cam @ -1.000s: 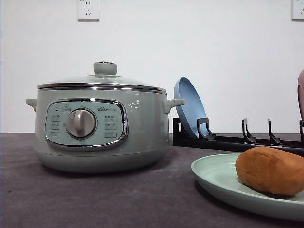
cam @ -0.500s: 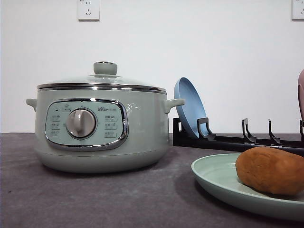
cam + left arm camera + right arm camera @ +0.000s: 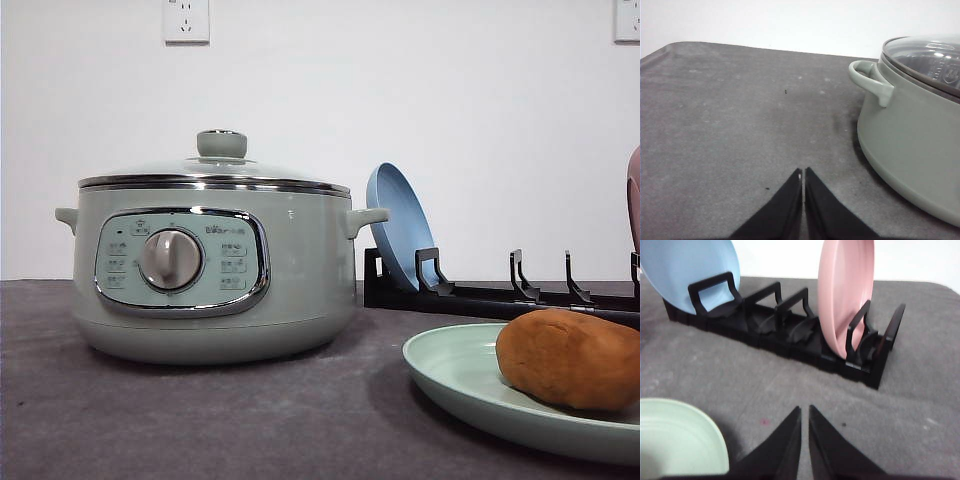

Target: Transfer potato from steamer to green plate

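The orange-brown potato lies on the pale green plate at the front right of the table. The sage-green steamer stands at the left with its glass lid on, and its side handle and lid edge show as the steamer in the left wrist view. My left gripper is shut over bare grey cloth beside the steamer, holding nothing. My right gripper is shut and empty, near the green plate and in front of the dish rack.
A black dish rack runs along the back right. It holds a blue plate upright, and a pink plate stands in a slot farther along. Grey cloth covers the table. A white wall is behind.
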{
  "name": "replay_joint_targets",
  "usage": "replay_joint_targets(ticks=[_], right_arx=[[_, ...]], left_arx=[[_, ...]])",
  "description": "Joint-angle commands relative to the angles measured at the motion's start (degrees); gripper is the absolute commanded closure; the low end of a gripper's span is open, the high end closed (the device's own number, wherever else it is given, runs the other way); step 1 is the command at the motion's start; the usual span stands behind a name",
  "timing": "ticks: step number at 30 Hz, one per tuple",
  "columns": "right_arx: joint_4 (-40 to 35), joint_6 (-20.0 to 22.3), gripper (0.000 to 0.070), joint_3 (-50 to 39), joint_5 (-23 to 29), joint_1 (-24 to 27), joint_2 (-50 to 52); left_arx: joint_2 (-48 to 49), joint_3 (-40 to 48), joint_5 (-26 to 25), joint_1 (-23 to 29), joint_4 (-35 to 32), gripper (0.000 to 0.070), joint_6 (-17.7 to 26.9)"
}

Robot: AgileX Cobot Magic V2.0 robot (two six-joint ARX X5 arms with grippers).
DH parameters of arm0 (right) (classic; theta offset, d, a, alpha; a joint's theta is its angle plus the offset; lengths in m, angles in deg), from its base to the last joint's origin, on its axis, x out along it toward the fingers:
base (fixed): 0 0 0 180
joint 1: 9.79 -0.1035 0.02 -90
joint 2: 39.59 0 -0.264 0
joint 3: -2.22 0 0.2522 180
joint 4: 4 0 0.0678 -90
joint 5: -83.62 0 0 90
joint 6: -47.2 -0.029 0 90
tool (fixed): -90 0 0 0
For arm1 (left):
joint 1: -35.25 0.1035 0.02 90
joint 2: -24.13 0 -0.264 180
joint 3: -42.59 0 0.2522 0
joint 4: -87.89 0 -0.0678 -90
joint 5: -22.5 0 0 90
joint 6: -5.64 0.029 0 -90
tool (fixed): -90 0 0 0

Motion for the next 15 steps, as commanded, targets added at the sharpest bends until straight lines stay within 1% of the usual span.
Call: replay_joint_targets(ticks=[1,7,15], right_arx=[[-0.52,0.93,0.0685,-0.66,0.24,-0.58,0.16],[-2.22,0.08,0.0685,-1.18,3.07,-2.05,0.16],[-3.11,-0.12,0.0685,-1.18,2.75,-2.23,0.16]], left_arx=[[0.09,1.18,-0.36,0.04,0.31,0.0700,0.84],[0.09,1.18,-0.36,0.04,0.26,0.0700,0.84],[0.09,1.18,-0.36,0.04,0.26,0.0700,0.83]])
